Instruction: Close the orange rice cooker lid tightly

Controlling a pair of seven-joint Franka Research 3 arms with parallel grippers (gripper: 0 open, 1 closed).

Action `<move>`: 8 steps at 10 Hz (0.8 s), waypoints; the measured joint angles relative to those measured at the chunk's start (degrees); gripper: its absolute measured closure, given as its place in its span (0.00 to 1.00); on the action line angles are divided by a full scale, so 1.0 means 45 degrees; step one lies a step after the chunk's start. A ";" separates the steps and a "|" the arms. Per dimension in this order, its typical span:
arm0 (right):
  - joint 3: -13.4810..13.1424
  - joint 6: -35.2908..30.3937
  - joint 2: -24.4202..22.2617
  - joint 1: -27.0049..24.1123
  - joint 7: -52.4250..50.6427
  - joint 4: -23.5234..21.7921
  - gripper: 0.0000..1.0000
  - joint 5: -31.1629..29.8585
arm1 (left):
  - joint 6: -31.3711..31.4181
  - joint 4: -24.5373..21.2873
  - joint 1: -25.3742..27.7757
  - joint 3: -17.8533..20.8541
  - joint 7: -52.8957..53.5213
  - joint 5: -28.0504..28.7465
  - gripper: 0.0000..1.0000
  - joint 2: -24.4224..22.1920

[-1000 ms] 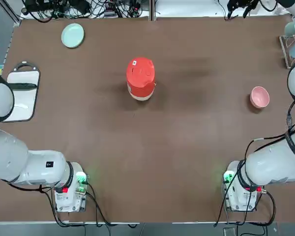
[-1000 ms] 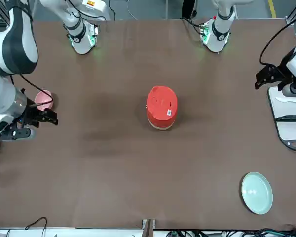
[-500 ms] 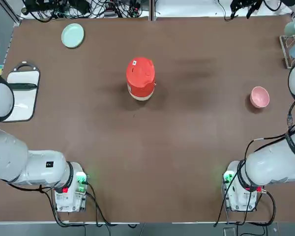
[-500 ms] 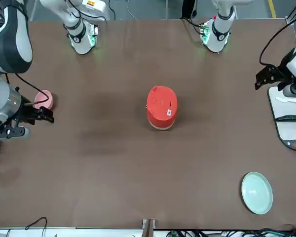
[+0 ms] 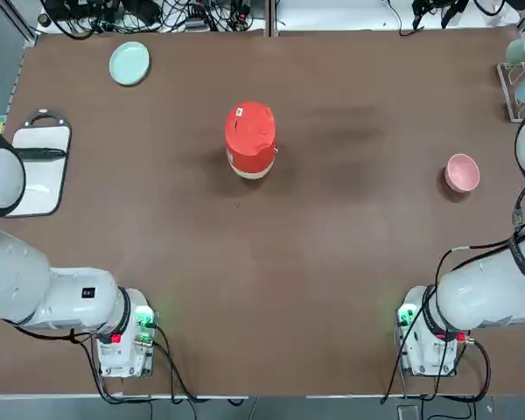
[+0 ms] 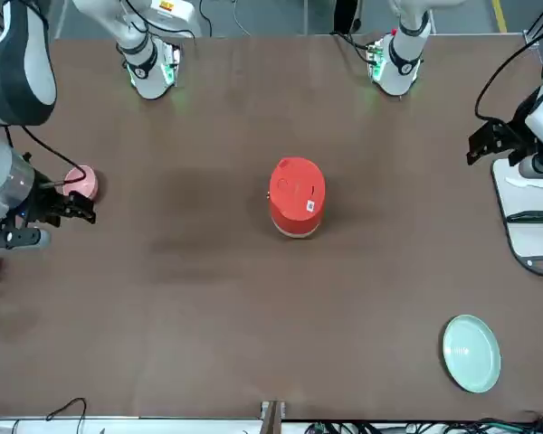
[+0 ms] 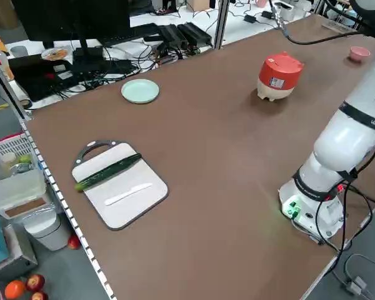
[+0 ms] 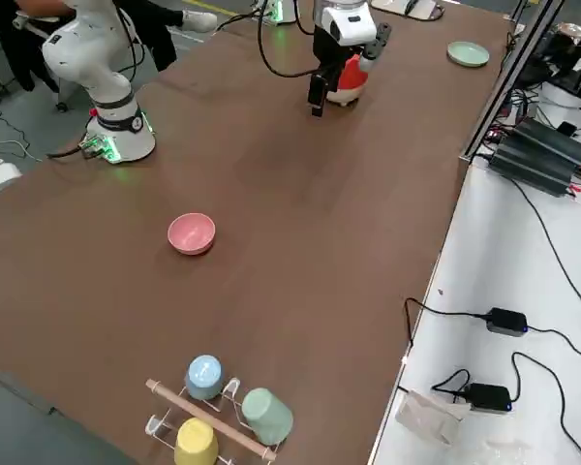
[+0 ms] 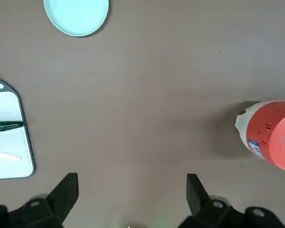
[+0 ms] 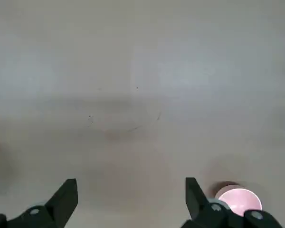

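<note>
The cooker [image 5: 250,140] stands just above the middle of the top view with its lid [image 5: 249,129] lying flat on the body, so the closing looks done, or at most wants a downward press. The left gripper [image 9: 128,199] and right gripper [image 10: 128,202] are both spread wide, empty, and well away from it. Bare table [image 5: 332,262] surrounds the cooker, with the plate [image 5: 129,63] upper left and the bowl [image 5: 462,172] at the right edge, well apart.

Brown table [image 5: 262,289], workshop clutter around.
Beyond the far edge at 12 o'clock, a white bench [image 8: 484,320] with black cables [image 5: 157,13] and power adapters [image 8: 506,321]; off the left side, a dark monitor [image 7: 69,22], grey floor [image 7: 25,275], storage bins [image 7: 15,187].
</note>
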 joint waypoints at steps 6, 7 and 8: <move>-0.0533 -0.1448 -0.0172 0.0194 -0.0237 0.0649 0.00 -0.0295 | 0.0012 0.0011 0.0000 0.0000 0.0000 0.0000 0.00 0.0000; -0.0601 -0.1542 -0.0249 0.0214 -0.0300 0.0663 0.00 -0.0300 | 0.0029 0.0048 0.0000 0.0000 0.0000 0.0000 0.00 0.0000; -0.0617 -0.1571 -0.0370 0.0240 -0.0305 0.0664 0.00 -0.0308 | 0.0033 0.0093 0.0000 0.0000 0.0000 0.0000 0.00 0.0000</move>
